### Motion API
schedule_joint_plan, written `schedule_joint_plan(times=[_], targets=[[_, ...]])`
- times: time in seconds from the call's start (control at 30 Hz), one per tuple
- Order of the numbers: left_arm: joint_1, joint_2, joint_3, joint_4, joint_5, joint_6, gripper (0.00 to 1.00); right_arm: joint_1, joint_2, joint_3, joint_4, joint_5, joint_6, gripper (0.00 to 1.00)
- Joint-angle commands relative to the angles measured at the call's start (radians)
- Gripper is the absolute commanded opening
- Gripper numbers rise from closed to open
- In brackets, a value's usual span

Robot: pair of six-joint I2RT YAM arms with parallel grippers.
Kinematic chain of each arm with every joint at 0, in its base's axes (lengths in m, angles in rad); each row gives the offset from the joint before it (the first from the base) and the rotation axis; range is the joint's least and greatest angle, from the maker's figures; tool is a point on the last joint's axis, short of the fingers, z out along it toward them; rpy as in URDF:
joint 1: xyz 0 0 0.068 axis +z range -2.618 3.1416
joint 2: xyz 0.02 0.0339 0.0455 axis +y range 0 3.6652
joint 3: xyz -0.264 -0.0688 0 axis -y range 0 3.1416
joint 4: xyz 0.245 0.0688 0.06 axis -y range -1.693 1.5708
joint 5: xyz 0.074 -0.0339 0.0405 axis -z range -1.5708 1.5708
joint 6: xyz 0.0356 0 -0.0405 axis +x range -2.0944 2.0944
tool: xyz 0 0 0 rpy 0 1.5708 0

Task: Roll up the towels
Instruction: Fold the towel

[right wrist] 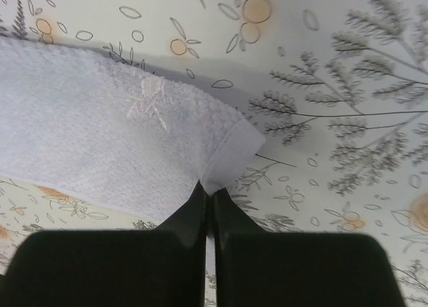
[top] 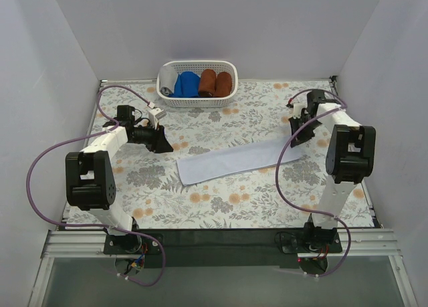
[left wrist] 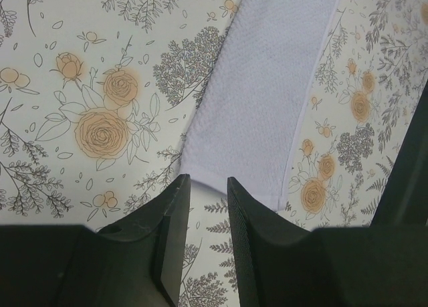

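The right gripper point(right wrist: 208, 190) has its jaws fully closed, with the hemmed corner of the lavender towel point(right wrist: 100, 126) pinched at the fingertips. That corner is raised slightly off the floral table cover point(right wrist: 334, 86). From the closed jaws the towel extends ahead and to the left.

The left gripper point(left wrist: 207, 181) has its jaws parted by a narrow gap, with nothing between them. The opposite end of the lavender towel lies flat just ahead of these jaws, not touching them, and runs forward and to the right.

The towel lies unrolled as one long strip between the two grippers.

Well beyond both sets of jaws, at the far table edge, the white basket point(top: 197, 103) holds a grey towel point(top: 167, 78), a blue roll point(top: 187, 85) and two rust-brown rolls point(top: 215, 83).
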Motion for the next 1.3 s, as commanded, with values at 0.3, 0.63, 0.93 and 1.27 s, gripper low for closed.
schedule_joint_plan(times=[0.3,0.63,0.93,1.27], targets=[[-0.008,0.019,0.033,0.013,-0.071,-0.036,0.26,0.078,-0.076,0.121,-0.143,-0.102,-0.036,0.01],[-0.05,0.03,0.01,0.025,-0.094,-0.042,0.26,0.218,-0.01,0.151,-0.154,-0.168,0.0,0.01],[-0.051,0.018,-0.005,0.027,-0.094,-0.044,0.26,0.276,0.099,0.171,-0.149,-0.204,0.028,0.01],[-0.051,0.024,-0.004,0.027,-0.094,-0.045,0.26,0.276,0.124,0.214,-0.151,-0.22,0.051,0.01]])
